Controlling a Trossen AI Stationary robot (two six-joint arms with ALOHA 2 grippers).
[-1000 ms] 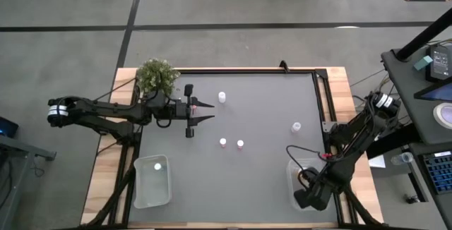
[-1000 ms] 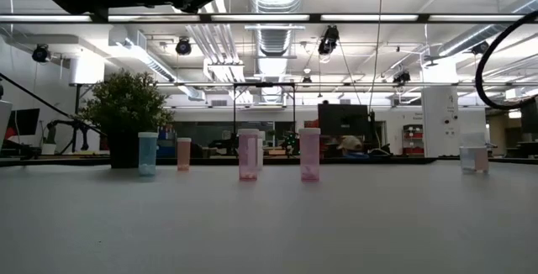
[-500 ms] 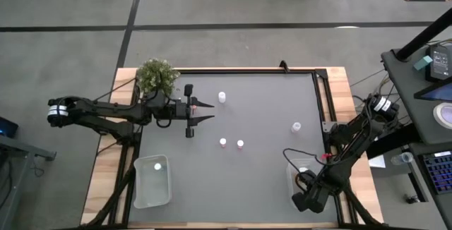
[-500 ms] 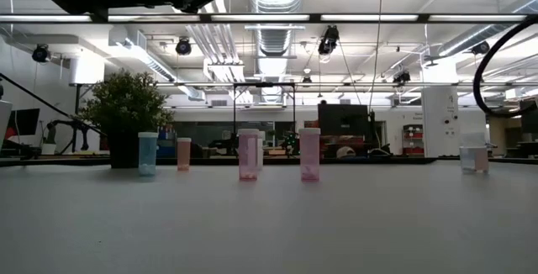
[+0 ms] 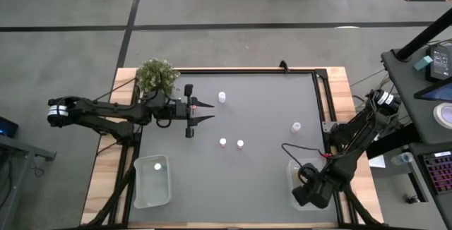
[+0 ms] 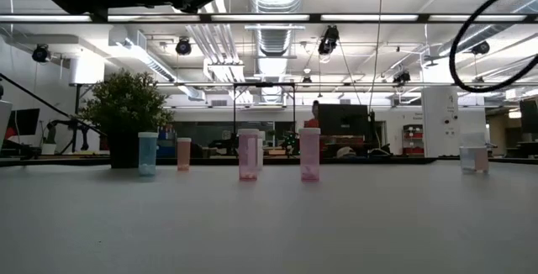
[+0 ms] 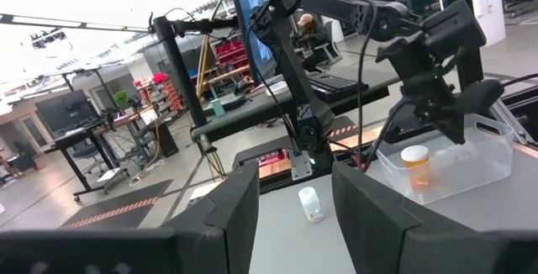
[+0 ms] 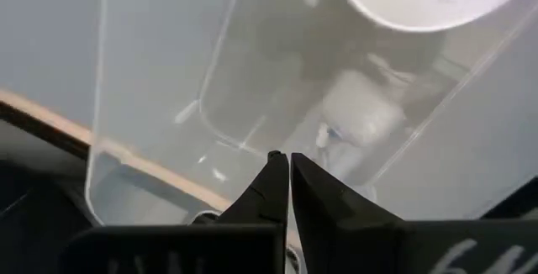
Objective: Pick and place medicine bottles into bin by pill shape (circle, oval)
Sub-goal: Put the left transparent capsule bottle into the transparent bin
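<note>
The right gripper (image 8: pixel 281 166) hangs over the right bin (image 5: pixel 295 182) at the near right corner, fingertips nearly touching and holding nothing. An orange bottle (image 7: pixel 415 165) stands inside that bin. Judged step: approach before a grasp. Open the fingers over the bin, then close them on a bottle there. The left bin (image 5: pixel 143 188) holds one bottle (image 5: pixel 157 165). Mid-table stand two pink bottles (image 5: pixel 231 143), with a pale bottle (image 5: pixel 296 126) to their right. Farther off, the left gripper (image 5: pixel 209 111) waits with fingers spread and empty, near the far bottle (image 5: pixel 222 97) and the plant (image 5: pixel 157 75).
</note>
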